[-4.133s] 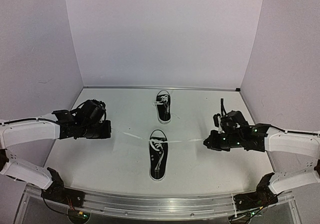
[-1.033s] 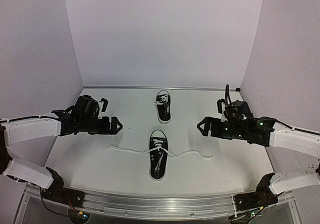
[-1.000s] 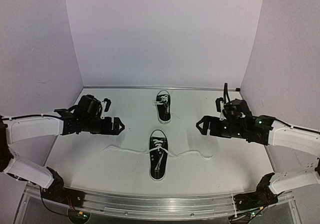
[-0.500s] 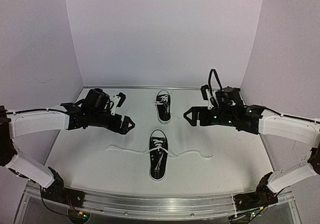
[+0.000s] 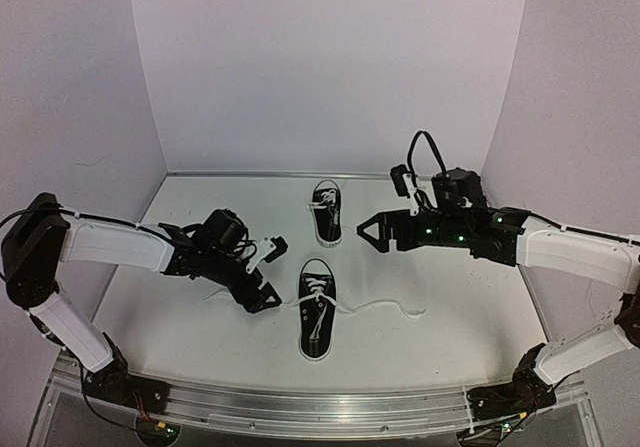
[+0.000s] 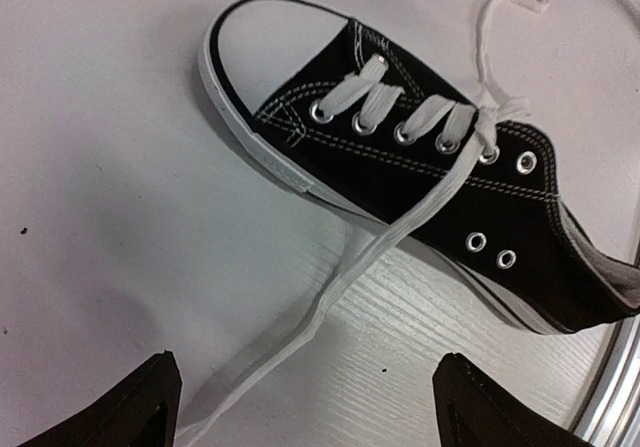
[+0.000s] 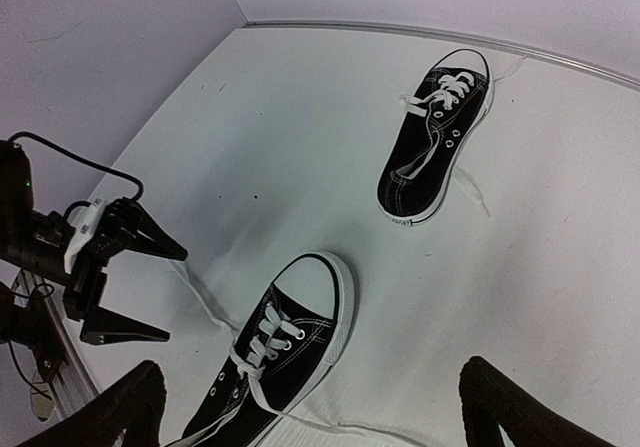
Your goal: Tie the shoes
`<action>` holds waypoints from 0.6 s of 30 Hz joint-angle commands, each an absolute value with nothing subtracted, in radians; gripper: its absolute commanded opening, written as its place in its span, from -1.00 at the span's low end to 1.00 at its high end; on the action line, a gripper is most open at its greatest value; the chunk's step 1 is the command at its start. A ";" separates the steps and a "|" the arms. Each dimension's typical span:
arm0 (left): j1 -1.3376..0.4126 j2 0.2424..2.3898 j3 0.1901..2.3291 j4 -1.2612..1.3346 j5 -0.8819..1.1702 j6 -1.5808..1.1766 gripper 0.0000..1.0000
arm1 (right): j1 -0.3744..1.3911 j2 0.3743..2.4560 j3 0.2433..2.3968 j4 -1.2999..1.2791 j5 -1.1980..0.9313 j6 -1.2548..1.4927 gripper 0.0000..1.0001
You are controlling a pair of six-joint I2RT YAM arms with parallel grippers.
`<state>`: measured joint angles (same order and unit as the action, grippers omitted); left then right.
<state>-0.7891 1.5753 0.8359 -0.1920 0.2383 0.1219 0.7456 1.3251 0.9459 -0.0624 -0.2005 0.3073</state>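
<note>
Two black shoes with white laces lie on the white table. The near shoe [image 5: 317, 317] [image 6: 430, 177] [image 7: 285, 342] has loose laces trailing to both sides. The far shoe [image 5: 326, 213] [image 7: 440, 147] lies behind it. My left gripper [image 5: 272, 273] [image 6: 312, 409] hangs open just left of the near shoe. That shoe's left lace [image 6: 335, 292] runs between its fingers, nearer the left one, untouched. My right gripper [image 5: 368, 235] [image 7: 320, 407] is open and holds nothing, up in the air right of the far shoe. The right lace [image 5: 385, 306] lies slack on the table.
Lilac walls close in the table at the back and both sides. A metal rail [image 5: 300, 407] runs along the near edge. In the right wrist view the left gripper's fingers [image 7: 140, 242] show at the left.
My left gripper has swung right and down, from the table's left side to the near shoe's left lace. The right gripper has moved left toward the middle. The shoes have not moved, but the near shoe's laces, stretched out before, now lie slack.
</note>
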 commanded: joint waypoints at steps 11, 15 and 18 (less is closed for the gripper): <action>-0.825 1.840 1.059 -0.310 0.357 0.498 0.29 | 0.744 1.284 0.894 -0.023 -0.256 0.302 0.97; -0.834 1.869 1.081 -0.314 0.334 0.520 0.07 | 0.744 1.278 0.889 -0.024 -0.253 0.304 0.97; -0.838 1.889 1.103 -0.341 0.309 0.540 -0.18 | 0.744 1.270 0.886 -0.023 -0.247 0.304 0.97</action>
